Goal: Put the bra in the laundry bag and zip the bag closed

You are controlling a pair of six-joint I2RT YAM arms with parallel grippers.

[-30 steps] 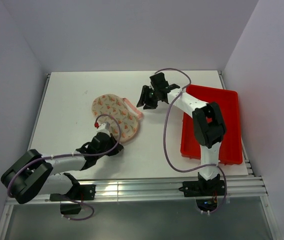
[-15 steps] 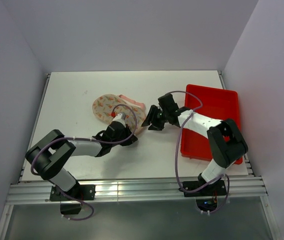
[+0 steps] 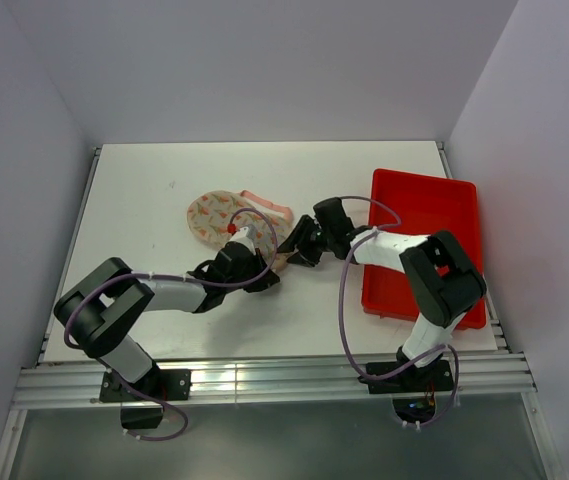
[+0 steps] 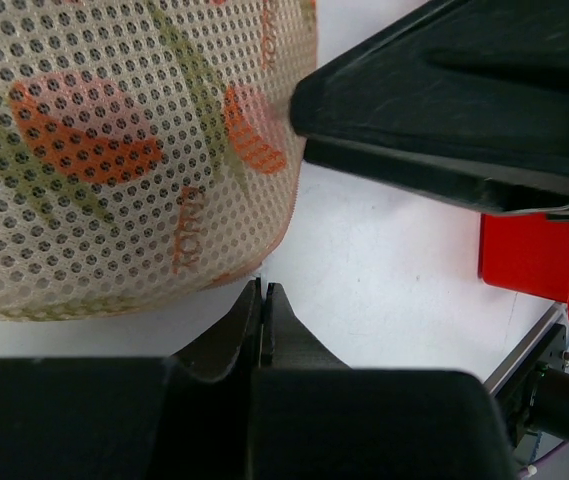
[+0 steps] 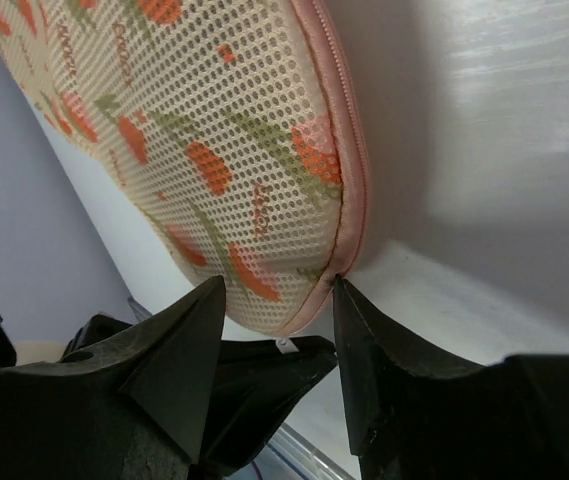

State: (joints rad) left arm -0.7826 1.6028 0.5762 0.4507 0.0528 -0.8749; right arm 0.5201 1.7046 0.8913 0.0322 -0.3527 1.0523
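The laundry bag lies left of centre on the table, beige mesh with orange print and a pink zipper rim. It shows in the upper left of the left wrist view and the right wrist view. My left gripper sits at the bag's near edge, jaws shut on a small pale tab, seemingly the zipper pull. My right gripper is open, its jaws straddling the bag's lower edge, one fingertip touching the pink rim. The bra is out of view.
The red plastic tray lies on the right of the table, partly under the right arm, and shows in the left wrist view. White walls close in the table on three sides. The two grippers nearly touch.
The left arm moved right along the bag's near edge. The right arm swung from the far side down to the bag's right edge. The bag shifted and changed shape.
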